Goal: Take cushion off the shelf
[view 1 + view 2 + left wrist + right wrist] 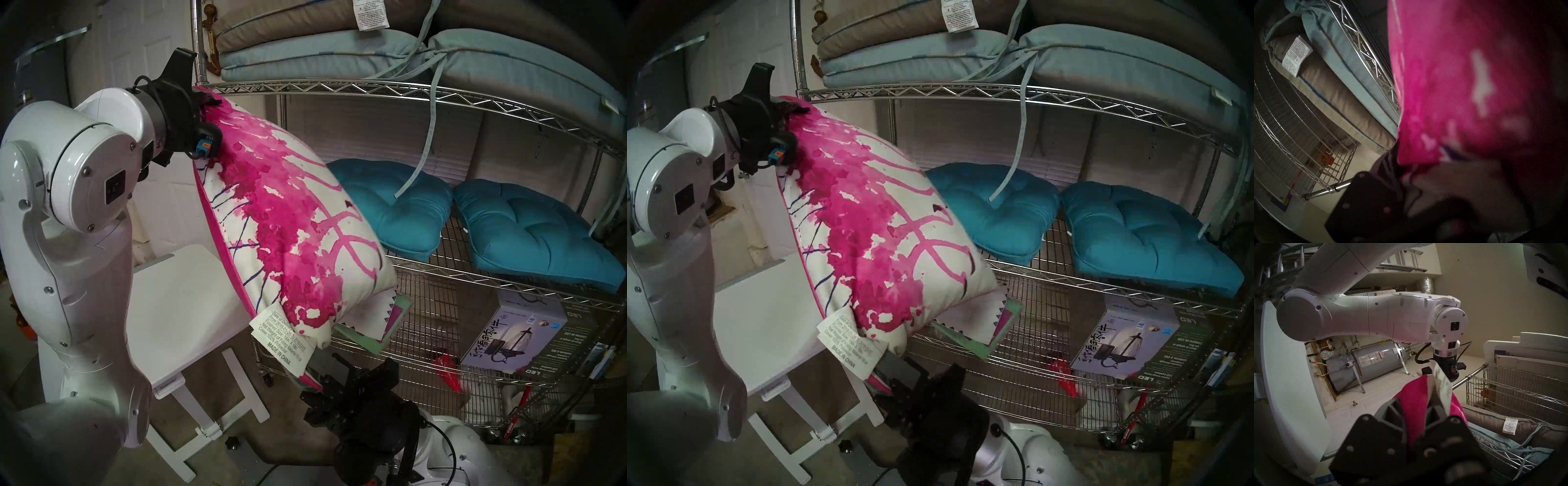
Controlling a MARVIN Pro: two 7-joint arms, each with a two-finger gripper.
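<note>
The cushion [291, 220] hangs tilted in the air at the left front corner of the shelf [390, 89], clear of the tiers, its white and magenta splattered face turned outward. Its upper corner sits just below the zigzag edge of the upper tier; its lower right corner overlaps some papers [380, 322] lying at the left front edge of the lower tier. Whether it touches them cannot be told.

The left gripper [205, 101] is clamped tight on the cushion's upper left corner, fabric bunched between the fingers. The right gripper [1417, 414] is pressed together on the cushion's lower corner, magenta fabric pinched between its fingers [1390, 409], with the long white label [283, 339] hanging just beside it.

Two teal seat cushions [536, 234] lie side by side on the middle tier, behind and to the right of the held cushion. Pale blue-grey pads [325, 54] with ties are stacked on the upper tier. A boxed lantern [515, 336] stands on the lower tier toward the right. A small white table [176, 305] stands left of the shelf, below the cushion's left edge.
</note>
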